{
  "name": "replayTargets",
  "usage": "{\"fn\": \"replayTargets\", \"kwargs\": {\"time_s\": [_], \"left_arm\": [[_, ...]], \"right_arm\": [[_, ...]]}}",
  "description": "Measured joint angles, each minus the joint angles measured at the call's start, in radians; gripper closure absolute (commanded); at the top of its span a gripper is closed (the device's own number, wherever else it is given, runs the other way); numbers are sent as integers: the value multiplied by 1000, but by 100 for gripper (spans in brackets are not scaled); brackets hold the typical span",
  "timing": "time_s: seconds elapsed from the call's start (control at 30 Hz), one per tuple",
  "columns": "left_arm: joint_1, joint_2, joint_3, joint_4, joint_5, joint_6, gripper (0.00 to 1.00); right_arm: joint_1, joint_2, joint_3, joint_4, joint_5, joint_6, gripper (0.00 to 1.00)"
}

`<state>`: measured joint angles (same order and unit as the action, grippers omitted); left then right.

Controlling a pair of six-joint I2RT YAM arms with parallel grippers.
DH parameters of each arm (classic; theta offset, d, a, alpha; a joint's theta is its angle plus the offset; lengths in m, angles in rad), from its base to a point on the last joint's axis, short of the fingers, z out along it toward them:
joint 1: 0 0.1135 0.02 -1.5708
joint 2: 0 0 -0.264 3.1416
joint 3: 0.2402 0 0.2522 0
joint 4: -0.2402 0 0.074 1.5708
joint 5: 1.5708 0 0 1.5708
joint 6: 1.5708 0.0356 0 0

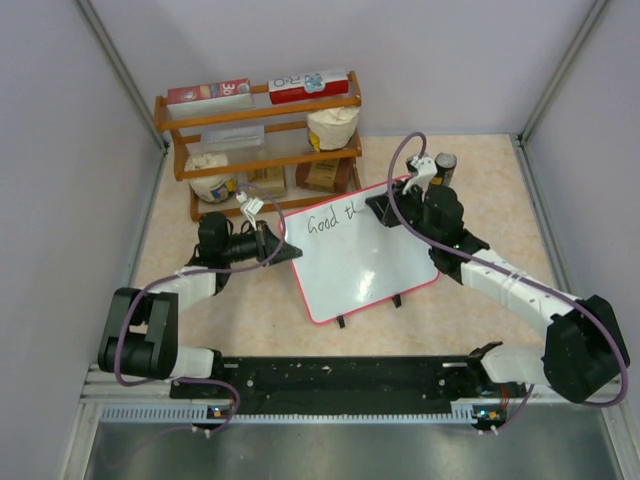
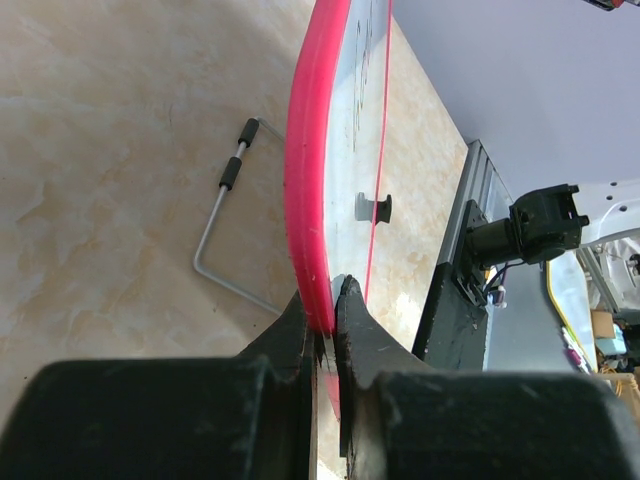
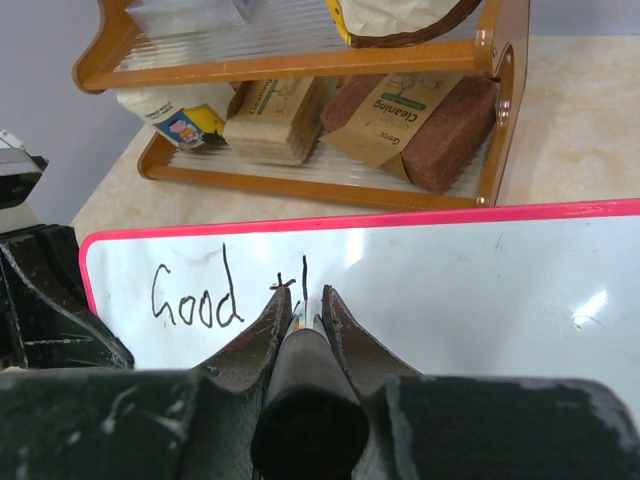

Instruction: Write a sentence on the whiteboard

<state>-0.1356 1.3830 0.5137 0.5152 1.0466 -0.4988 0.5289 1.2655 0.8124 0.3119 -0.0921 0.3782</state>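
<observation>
A: Where's the whiteboard [image 1: 365, 265]?
B: Propped tilted on the worktop [image 1: 250, 310]; the left fingers [image 2: 362, 335] pinch its red edge, probably to steady it.
A: And the right fingers [image 3: 352, 342]?
B: Closed round the marker [image 3: 305, 400], tip at the sentence [image 3: 195, 300]: "Good th".

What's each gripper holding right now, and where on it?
Left gripper clamps the whiteboard by its red frame edge. Right gripper grips a dark marker by its barrel.

left end effector [image 2: 323, 296] clamped, right end effector [image 3: 304, 296] clamped
</observation>
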Motion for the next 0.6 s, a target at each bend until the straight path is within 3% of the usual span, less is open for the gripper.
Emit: {"fn": "replayTargets", "kwargs": {"time_s": [0.6], "left_arm": [[0, 0, 0, 0, 0, 0, 100]], "right_arm": [[0, -22, -33, -6, -15, 2, 100]]}}
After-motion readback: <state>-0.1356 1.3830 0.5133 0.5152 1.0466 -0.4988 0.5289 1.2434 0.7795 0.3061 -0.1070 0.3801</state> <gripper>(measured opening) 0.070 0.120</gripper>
